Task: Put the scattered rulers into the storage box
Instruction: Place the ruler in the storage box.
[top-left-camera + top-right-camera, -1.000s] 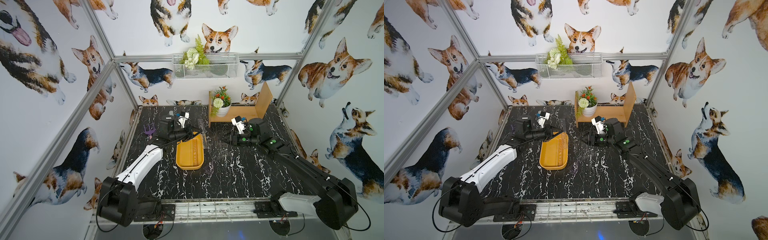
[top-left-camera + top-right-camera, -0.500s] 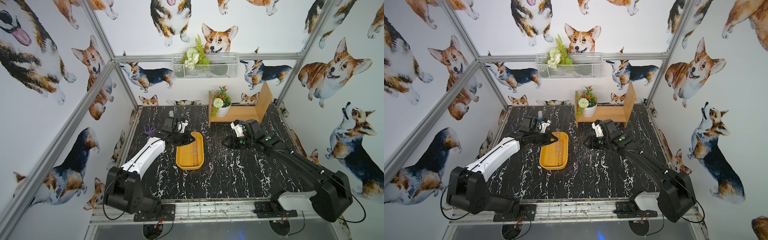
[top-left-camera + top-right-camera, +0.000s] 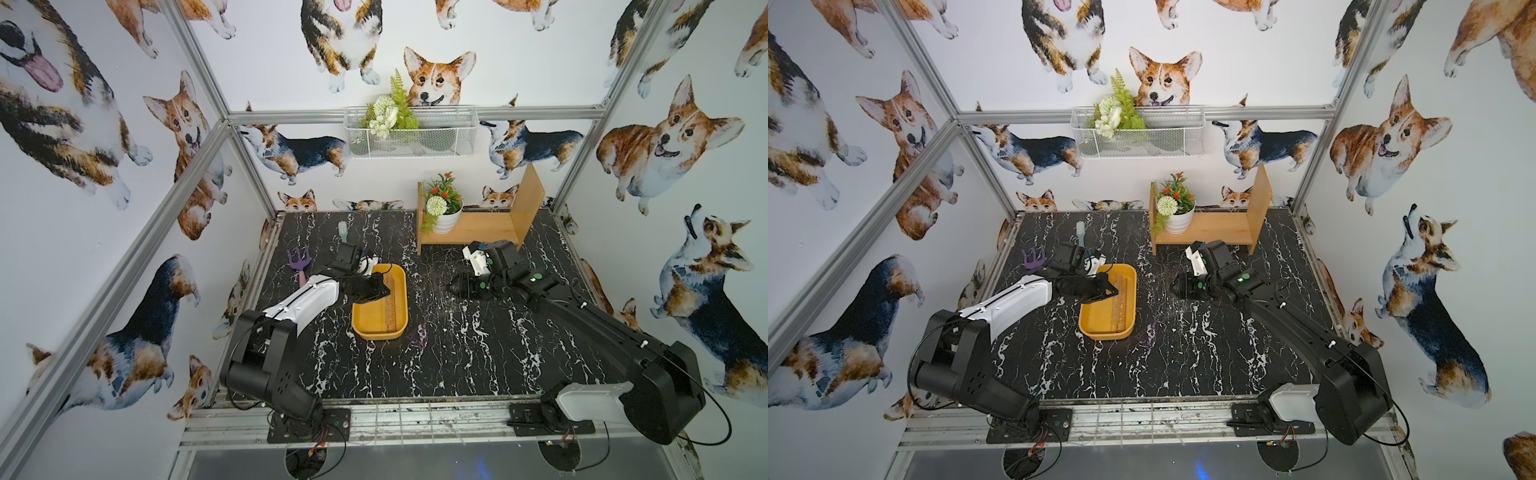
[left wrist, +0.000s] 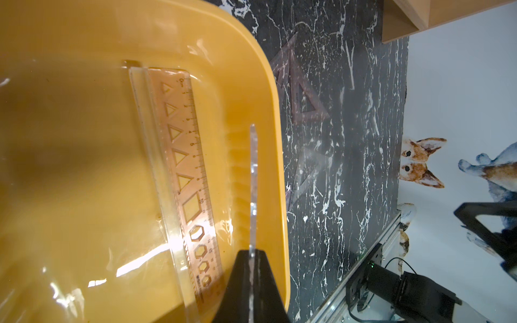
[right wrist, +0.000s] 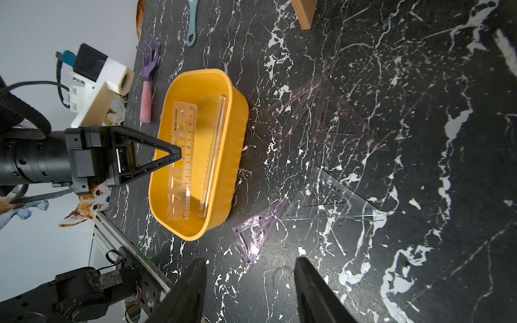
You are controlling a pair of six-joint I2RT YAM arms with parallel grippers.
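On the far left of the black marble-pattern tabletop [image 3: 457, 353] lie a purple plastic toy fork with a pink handle [image 3: 300, 266] and a pale blue brush [image 3: 343, 230]. Neither belongs to the task.

Next is the left gripper [image 3: 384, 292], positioned over the shallow yellow-orange plastic storage tray [image 3: 379, 335]. Its jaws are pressed together and pinch a thin clear plastic ruler [image 4: 253, 181] by its flat faces, so the left wrist view shows the ruler edge-on. I judge that this position would let the ruler drop inside the tray walls on release.

A tinted stencil ruler with triangle, square and hexagon cut-outs [image 4: 184, 173] already lies flat on the tray floor. Its scale reads "0cm", then 1 upward past 10. The fine print at its end is too small to read.

To the right of the tray, four set squares lie flat on the tabletop:
- a small purple-tinted one [image 5: 265, 230], nearest the tray
- a large clear one [image 5: 335, 214]
- two tinted ones [image 5: 320, 120], farther back

The right gripper [image 5: 250, 260] hovers beside them with its jaws spread and empty, probably staged for the next pick.
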